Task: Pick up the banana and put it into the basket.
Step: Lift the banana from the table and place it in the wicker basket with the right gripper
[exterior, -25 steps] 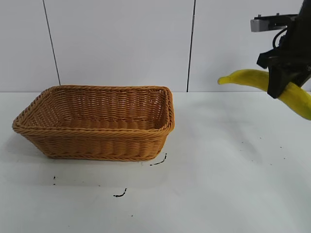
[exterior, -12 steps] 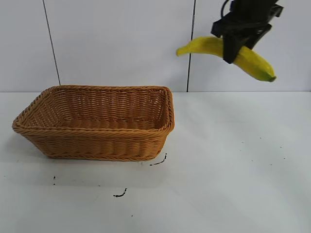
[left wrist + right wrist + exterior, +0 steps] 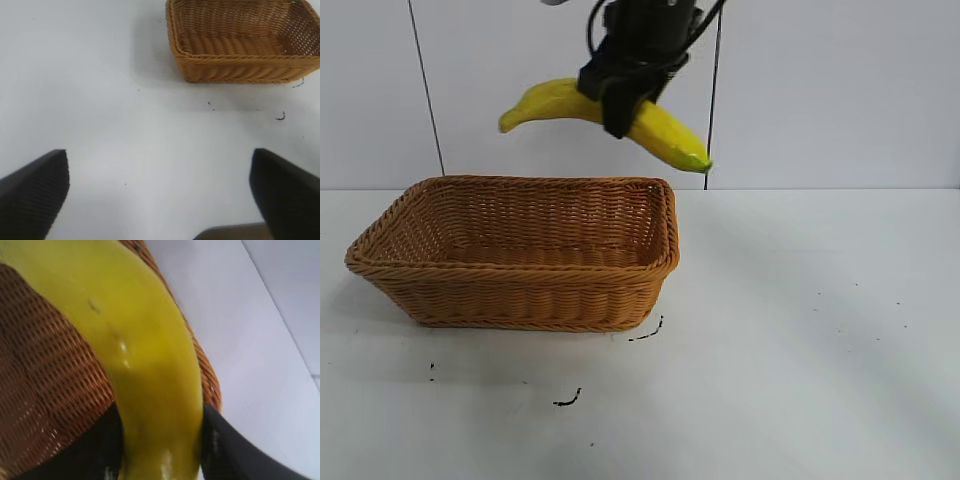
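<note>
My right gripper [image 3: 625,100] is shut on the yellow banana [image 3: 665,132] and holds it in the air above the right half of the wicker basket [image 3: 520,300]. The banana lies aslant, its greenish end lower and toward the right. In the right wrist view the banana [image 3: 135,350] fills the space between the black fingers [image 3: 225,450], with the basket [image 3: 45,365] below it. The basket holds nothing that I can see. My left gripper [image 3: 160,195] is open and empty, away from the basket [image 3: 240,70], and does not show in the exterior view.
The basket stands on a white table [image 3: 800,330] with small dark marks [image 3: 567,400] in front of it. A white panelled wall [image 3: 820,90] runs behind.
My right gripper has carried the banana leftward and a little up, from the far right edge of the view to above the basket. The basket has not moved.
</note>
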`<act>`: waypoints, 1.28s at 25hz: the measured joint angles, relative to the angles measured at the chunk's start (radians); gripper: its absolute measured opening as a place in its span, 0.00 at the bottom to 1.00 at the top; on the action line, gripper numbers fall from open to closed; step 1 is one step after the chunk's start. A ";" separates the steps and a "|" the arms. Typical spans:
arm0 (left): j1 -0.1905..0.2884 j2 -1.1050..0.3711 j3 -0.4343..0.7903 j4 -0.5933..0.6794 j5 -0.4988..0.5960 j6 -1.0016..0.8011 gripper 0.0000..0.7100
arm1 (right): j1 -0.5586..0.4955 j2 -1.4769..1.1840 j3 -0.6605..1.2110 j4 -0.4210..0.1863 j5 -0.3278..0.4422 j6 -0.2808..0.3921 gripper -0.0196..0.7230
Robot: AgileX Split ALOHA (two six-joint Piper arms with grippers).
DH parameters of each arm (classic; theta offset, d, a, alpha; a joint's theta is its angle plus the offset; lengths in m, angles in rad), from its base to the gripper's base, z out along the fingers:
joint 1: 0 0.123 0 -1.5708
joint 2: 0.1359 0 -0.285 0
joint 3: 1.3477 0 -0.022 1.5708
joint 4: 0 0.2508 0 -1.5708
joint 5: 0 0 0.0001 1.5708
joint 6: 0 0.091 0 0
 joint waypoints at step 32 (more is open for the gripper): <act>0.000 0.000 0.000 0.000 0.000 0.000 0.98 | -0.111 -0.007 -0.134 -0.005 0.132 0.560 0.95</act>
